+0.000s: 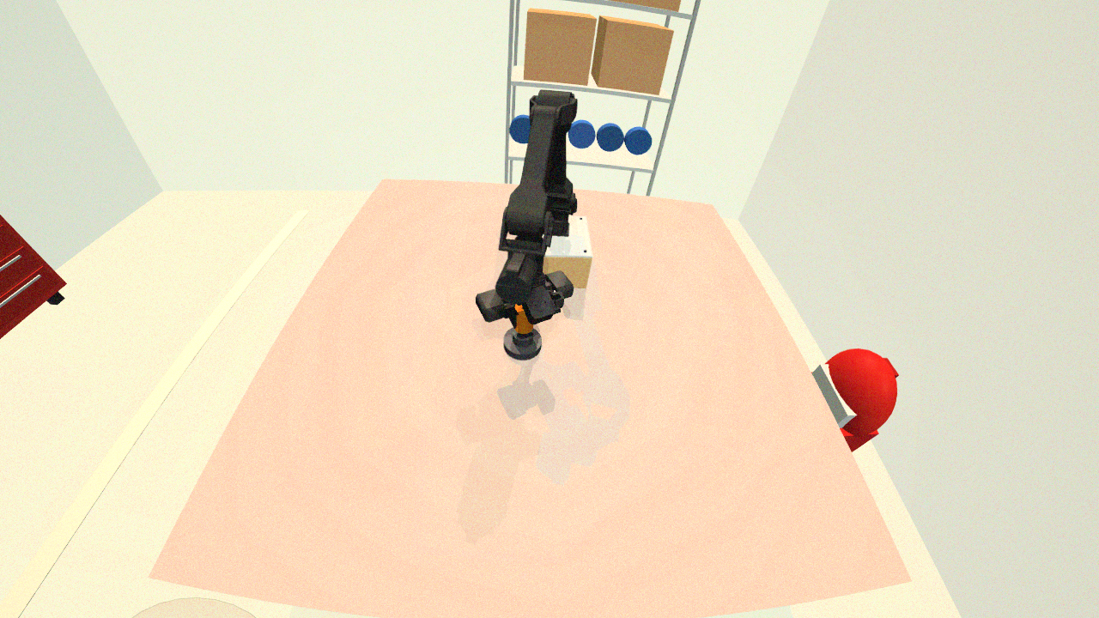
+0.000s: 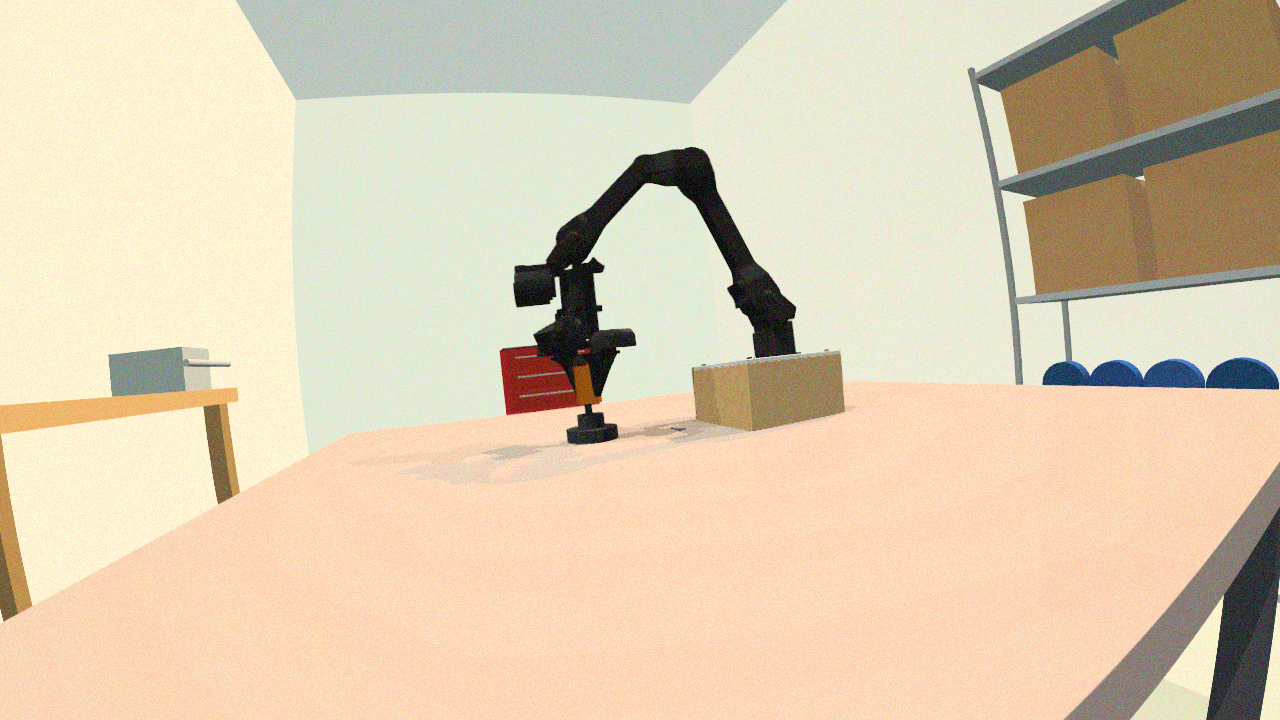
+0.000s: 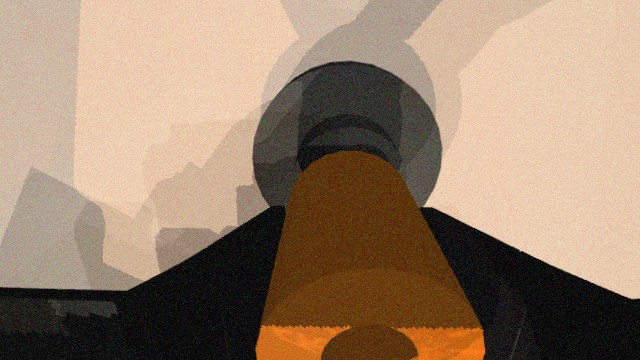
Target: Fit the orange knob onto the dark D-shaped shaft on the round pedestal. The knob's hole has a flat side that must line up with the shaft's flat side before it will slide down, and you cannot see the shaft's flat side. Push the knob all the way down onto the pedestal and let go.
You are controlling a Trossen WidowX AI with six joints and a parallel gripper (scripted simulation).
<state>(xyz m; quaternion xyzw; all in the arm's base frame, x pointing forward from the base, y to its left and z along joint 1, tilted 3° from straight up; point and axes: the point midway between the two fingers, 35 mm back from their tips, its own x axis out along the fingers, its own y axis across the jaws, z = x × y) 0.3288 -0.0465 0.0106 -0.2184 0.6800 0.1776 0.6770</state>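
Observation:
My gripper (image 1: 523,321) (image 2: 587,386) (image 3: 351,220) points down and is shut on the orange knob (image 1: 524,323) (image 2: 586,385) (image 3: 360,240), with one finger on each side of it. The knob stands upright over the round dark pedestal (image 1: 522,352) (image 2: 591,435) (image 3: 345,85). In the exterior view a short piece of the dark shaft (image 2: 588,409) shows between the knob's lower end and the pedestal's raised hub, so the knob is above the pedestal, not down on it. The top of the shaft, its flat side and the flat of the knob's hole are hidden.
The arm's base stands on a tan box (image 1: 568,270) (image 2: 787,392) behind the pedestal. A red drawer cabinet (image 1: 19,280) (image 2: 528,379), a shelf rack with cartons (image 1: 558,45) (image 2: 1083,232) and a red round object (image 1: 864,391) are beyond the table (image 1: 691,461) (image 2: 626,582).

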